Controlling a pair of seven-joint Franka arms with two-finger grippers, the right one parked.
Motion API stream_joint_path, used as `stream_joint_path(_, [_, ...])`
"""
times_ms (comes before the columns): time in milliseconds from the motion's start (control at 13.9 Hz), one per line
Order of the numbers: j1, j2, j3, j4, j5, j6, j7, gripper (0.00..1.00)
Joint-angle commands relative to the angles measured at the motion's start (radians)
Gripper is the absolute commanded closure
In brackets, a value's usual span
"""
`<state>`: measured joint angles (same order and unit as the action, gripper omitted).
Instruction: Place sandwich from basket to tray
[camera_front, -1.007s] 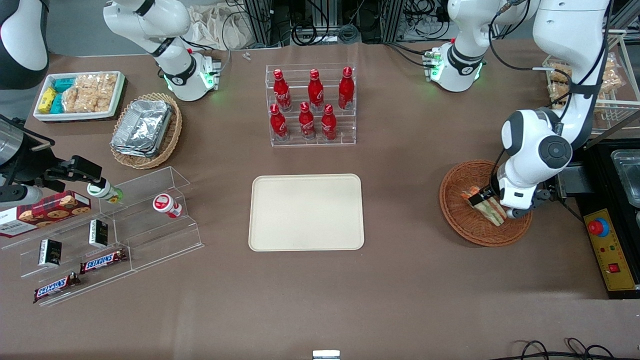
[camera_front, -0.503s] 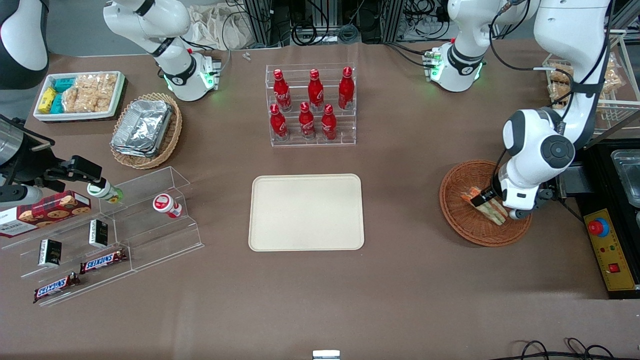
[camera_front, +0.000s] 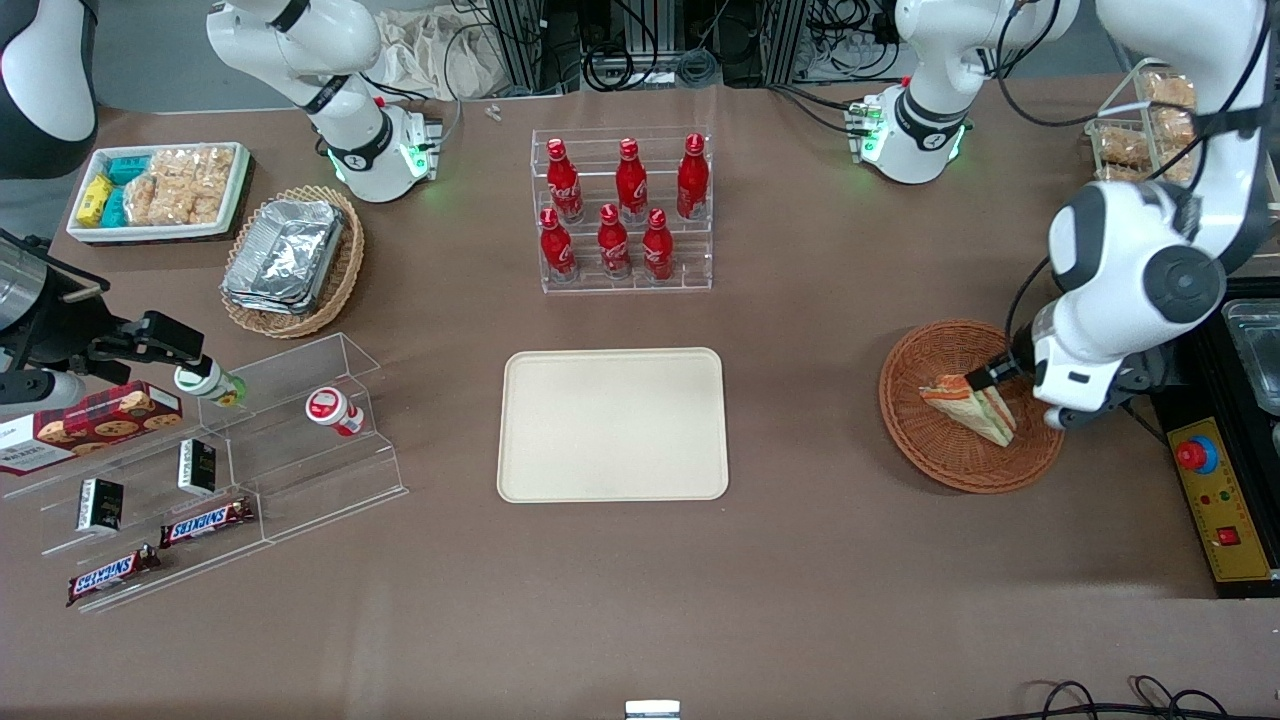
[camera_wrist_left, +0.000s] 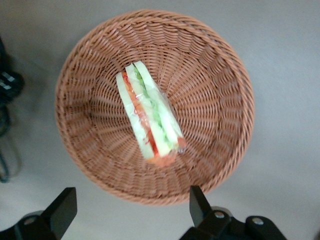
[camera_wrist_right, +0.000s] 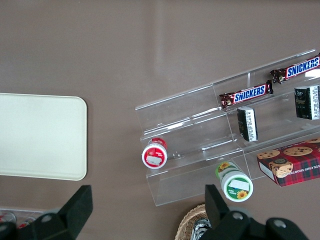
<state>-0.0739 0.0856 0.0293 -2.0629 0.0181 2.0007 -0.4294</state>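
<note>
Reddish-brown round wicker basket (camera_front: 968, 405) holds the small wrapped triangle sandwich (camera_wrist_left: 149, 116) lying inside it, and the left arm's gripper (camera_wrist_left: 129, 207) hangs above the basket, its fingers spread wide apart, touching nothing.

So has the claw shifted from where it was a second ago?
Yes. The claw has risen and drawn off toward the basket rim nearest the working arm's end, open, leaving the sandwich lying in the basket.
</note>
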Motion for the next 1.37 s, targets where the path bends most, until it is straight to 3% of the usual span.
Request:
stream_joint_path(0, [-0.009, -0.038, -0.008, 0.126, 0.014, -0.207, 0.145, 0.01])
stream_joint_path(216, [-0.009, -0.036, -0.011, 0.268, 0.005, -0.362, 0.299, 0.00])
stream_joint_path(503, [-0.009, -0.027, -0.020, 0.288, 0.009, -0.335, 0.340, 0.00])
stream_joint_path(1078, [-0.009, 0.118, -0.020, 0.150, 0.014, 0.007, -0.347, 0.00])
stream_joint_path(1294, [-0.009, 0.190, -0.017, 0.118, 0.016, 0.111, -0.451, 0.00])
